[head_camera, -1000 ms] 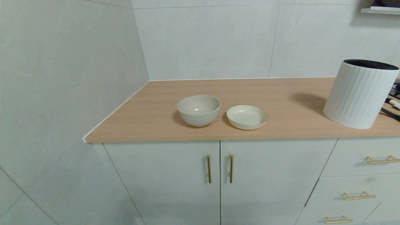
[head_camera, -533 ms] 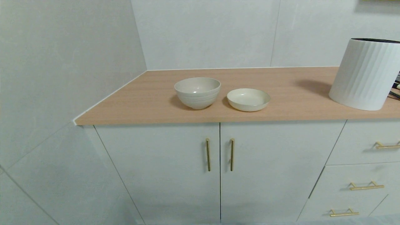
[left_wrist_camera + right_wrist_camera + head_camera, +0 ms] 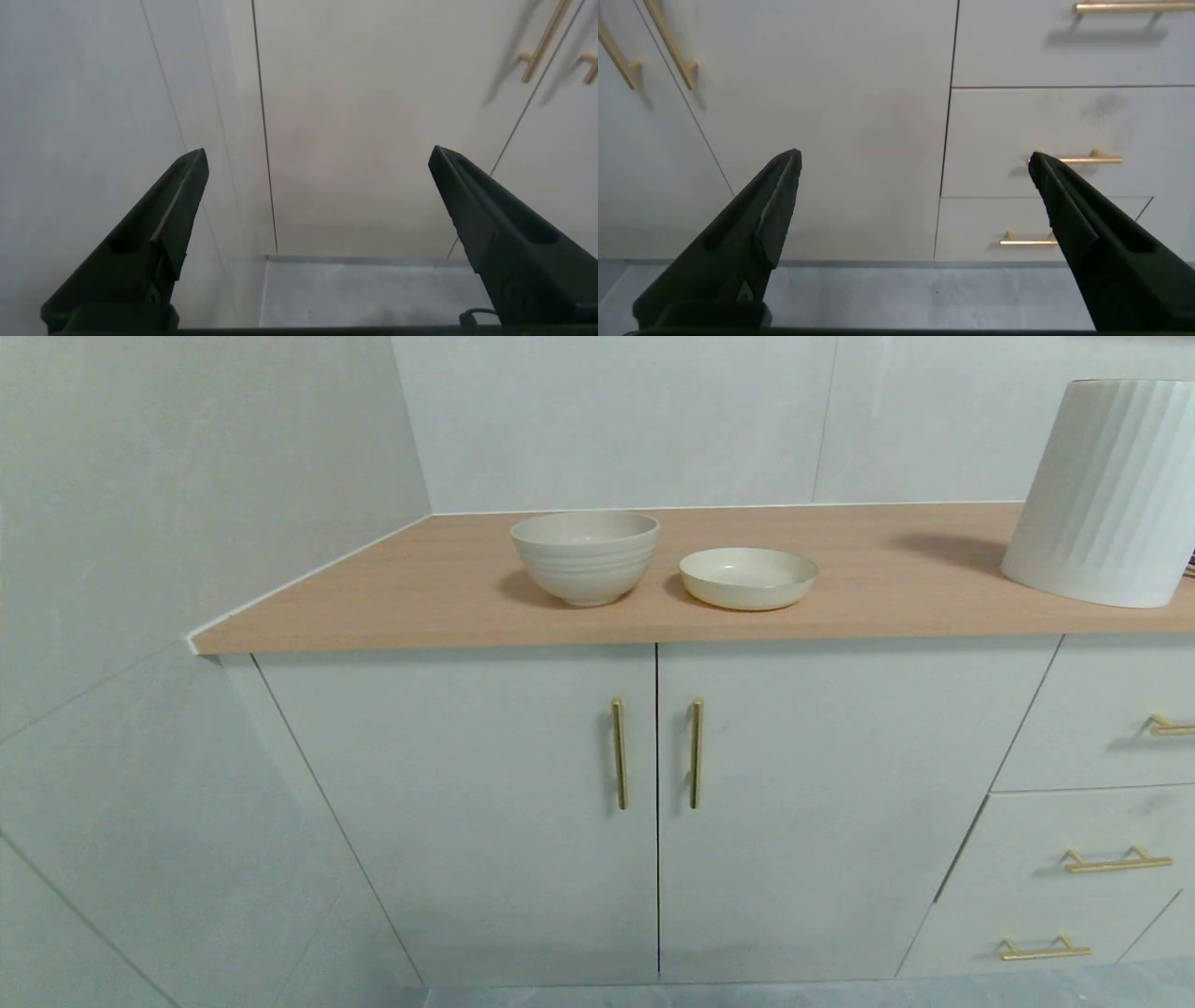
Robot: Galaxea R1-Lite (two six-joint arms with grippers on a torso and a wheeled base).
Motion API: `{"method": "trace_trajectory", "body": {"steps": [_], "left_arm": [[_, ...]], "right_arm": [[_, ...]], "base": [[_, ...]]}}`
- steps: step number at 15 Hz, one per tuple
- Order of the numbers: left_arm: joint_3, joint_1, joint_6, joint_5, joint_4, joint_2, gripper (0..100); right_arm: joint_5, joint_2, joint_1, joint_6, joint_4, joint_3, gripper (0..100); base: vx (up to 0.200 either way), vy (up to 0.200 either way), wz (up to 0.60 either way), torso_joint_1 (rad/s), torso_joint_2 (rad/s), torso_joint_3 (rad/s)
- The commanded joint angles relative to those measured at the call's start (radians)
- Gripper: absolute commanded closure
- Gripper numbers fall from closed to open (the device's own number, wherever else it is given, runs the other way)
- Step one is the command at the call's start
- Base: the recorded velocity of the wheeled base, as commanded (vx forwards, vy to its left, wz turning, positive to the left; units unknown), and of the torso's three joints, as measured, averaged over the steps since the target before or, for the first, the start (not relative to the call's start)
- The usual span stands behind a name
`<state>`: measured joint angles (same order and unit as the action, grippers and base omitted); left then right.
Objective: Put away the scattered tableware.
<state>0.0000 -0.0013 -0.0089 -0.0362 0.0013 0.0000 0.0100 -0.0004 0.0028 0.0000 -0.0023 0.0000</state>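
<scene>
Well, my left gripper (image 3: pixel 316 159) and right gripper (image 3: pixel 913 159) both hang spread wide.
Above them I see a deep, ribbed beige bowl (image 3: pixel 584 556) just beside a shallow cream dish (image 3: pixel 748 577).

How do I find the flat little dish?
Look at the wooden countertop above the double cabinet doors. Two cream dishes sit there; the shallow dish is on the right. It is low and wide, unlike the deep ribbed bowl beside it.

Bowl (image 3: pixel 584 556) left of dish (image 3: pixel 748 578)
</scene>
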Motion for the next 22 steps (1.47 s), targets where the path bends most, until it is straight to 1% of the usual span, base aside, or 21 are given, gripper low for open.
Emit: {"method": "trace_trajectory", "body": {"steps": [1,14,15,16,17,19,22], "left_arm": [[0.000,0.000,0.000,-0.001,0.000,0.002,0],[0.000,0.000,0.000,-0.001,0.000,0.002,0],[0.000,0.000,0.000,-0.001,0.000,0.002,0],[0.000,0.000,0.000,-0.001,0.000,0.002,0],[0.000,0.000,0.000,-0.001,0.000,0.002,0],[0.000,0.000,0.000,-0.001,0.000,0.002,0],[0.000,0.000,0.000,-0.001,0.000,0.002,0]], "right_arm": [[0.001,0.000,0.000,0.000,-0.001,0.000,0],[0.010,0.000,0.000,-0.020,-0.004,-0.002,0],[0.027,0.002,0.000,-0.011,-0.018,-0.034,0],[0.088,0.007,0.002,0.021,-0.019,-0.107,0],[0.150,0.016,0.002,0.043,-0.015,-0.124,0],[0.225,0.073,0.002,0.044,0.001,-0.127,0],[0.294,0.290,0.006,0.037,0.019,-0.149,0]], "base": [[0.000,0.000,0.00,-0.012,0.08,0.046],[0.000,0.000,0.00,0.000,0.00,0.000],[0.000,0.000,0.00,0.000,0.00,0.000],[0.000,0.000,0.00,0.000,0.00,0.000],[0.000,0.000,0.00,0.000,0.00,0.000],[0.000,0.000,0.00,0.000,0.00,0.000],[0.000,0.000,0.00,0.000,0.00,0.000]]}}
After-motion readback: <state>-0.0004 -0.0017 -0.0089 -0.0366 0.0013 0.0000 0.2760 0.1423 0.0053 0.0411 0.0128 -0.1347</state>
